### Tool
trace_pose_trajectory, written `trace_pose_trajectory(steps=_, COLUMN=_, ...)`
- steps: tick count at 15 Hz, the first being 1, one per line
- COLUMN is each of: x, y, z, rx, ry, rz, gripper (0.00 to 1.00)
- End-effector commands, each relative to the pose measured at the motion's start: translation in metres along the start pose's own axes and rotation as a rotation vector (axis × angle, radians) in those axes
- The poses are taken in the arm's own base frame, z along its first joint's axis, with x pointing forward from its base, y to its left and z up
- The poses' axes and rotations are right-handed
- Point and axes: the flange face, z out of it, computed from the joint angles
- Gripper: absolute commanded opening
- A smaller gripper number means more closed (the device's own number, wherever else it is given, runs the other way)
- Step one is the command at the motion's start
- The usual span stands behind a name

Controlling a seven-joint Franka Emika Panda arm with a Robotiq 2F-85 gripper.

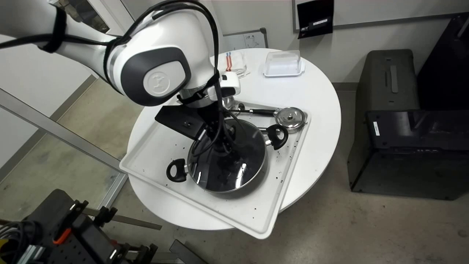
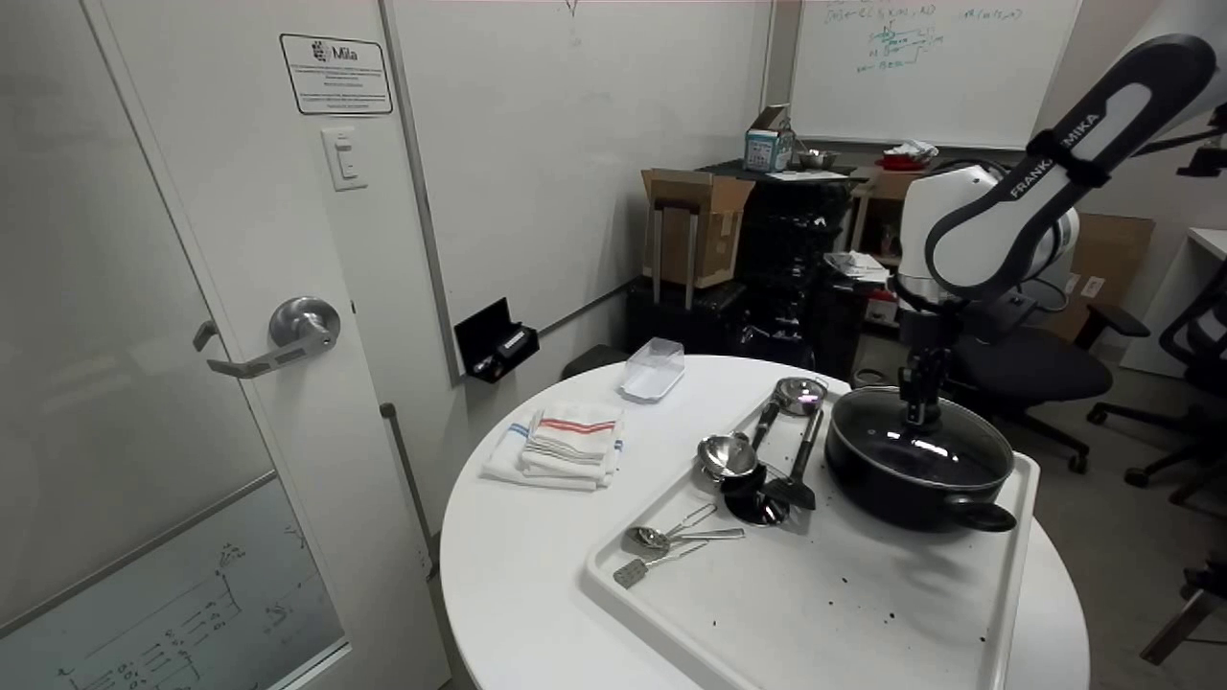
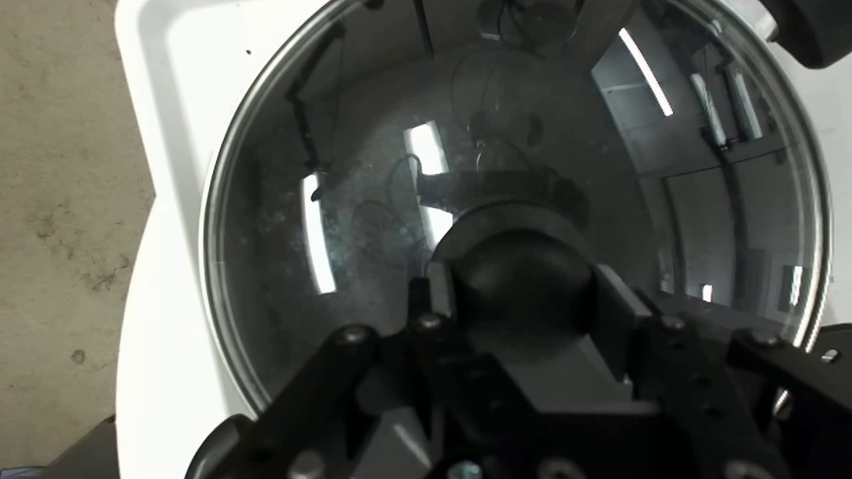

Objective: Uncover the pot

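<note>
A wide, shallow black round pot (image 2: 877, 494) with small black loop handles (image 1: 180, 172) is set on a white rectangular tray (image 1: 152, 150), which is itself borne by a round white table (image 2: 508, 594); one corner of the tray is seen beyond the table's edge. The pot is covered by a dark-looking domed glass lid (image 3: 359, 246) with a metal rim, in whose polished surface strips of light are mirrored. At the lid's centre, a rounded black knob (image 3: 526, 269) is grasped by the black Robotiq gripper (image 3: 529, 293) — in the wrist view, grey pads (image 3: 440, 289) are seen against both its sides. The gripper is held pointing downward beneath the white robot arm (image 1: 196, 40). Whether any of the lid's weight is being borne by it cannot be told.

Beside the pot, on the same tray, kitchen tools are gathered: a black spatula (image 2: 791, 492) with a flat head, a shiny round metal vessel (image 2: 727, 456) and, nearer a corner, several small shiny metal utensils (image 2: 647, 539). Small dark specks (image 2: 891, 615) are scattered over the tray. Off the tray, folded white cloths (image 2: 570, 446) striped in red and blue are laid on the table, and near them a clear plastic box (image 1: 282, 64) with a white base is placed — well apart from the pot.
</note>
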Motion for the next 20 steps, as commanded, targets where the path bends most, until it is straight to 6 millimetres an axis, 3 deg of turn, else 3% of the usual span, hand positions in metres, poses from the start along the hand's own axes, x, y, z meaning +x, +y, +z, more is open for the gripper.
trace_pose_trajectory(steps=1, x=-0.007, y=0.003, z=-0.017, rx=0.026, ry=0.014, rz=-0.016, gripper=0.26)
trace_pose_trajectory(steps=8, x=-0.026, y=-0.005, z=-0.055, rx=0.017, ry=0.048, rz=-0.043, gripper=0.26)
trace_pose_trajectory(steps=12, x=-0.034, y=-0.019, z=-0.075, rx=-0.001, ry=0.062, rz=-0.077, gripper=0.26)
trace_pose_trajectory(steps=16, x=-0.043, y=-0.049, z=-0.082, rx=-0.033, ry=0.068, rz=-0.139, gripper=0.26)
trace_pose_trajectory(steps=20, x=-0.06, y=-0.094, z=-0.079, rx=-0.071, ry=0.061, rz=-0.247, gripper=0.26)
